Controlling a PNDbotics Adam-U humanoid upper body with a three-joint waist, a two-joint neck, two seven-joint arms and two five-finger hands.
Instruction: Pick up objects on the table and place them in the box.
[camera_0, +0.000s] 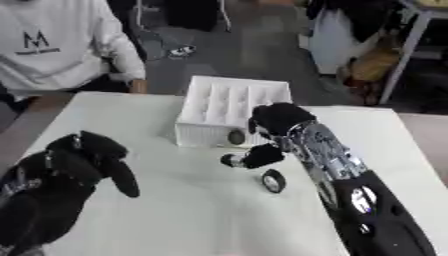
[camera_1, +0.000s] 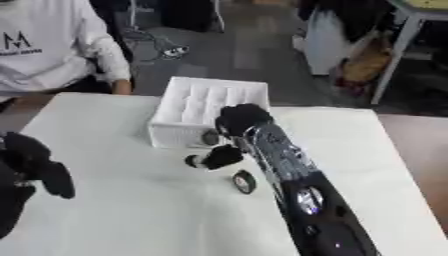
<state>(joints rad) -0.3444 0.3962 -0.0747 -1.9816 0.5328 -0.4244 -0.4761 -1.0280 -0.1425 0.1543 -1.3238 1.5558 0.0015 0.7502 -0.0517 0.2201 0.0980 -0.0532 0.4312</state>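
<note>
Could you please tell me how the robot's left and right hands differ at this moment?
The right hand reaches to the white box's front wall, while the left hand sits away at the table's left side. The right hand's thumb points toward a small round object; the left hand is near nothing. Both are black.

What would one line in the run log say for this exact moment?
right hand: at box front, fingers open beside small dark round object | wheel: on table | box: white | left hand: idle
</note>
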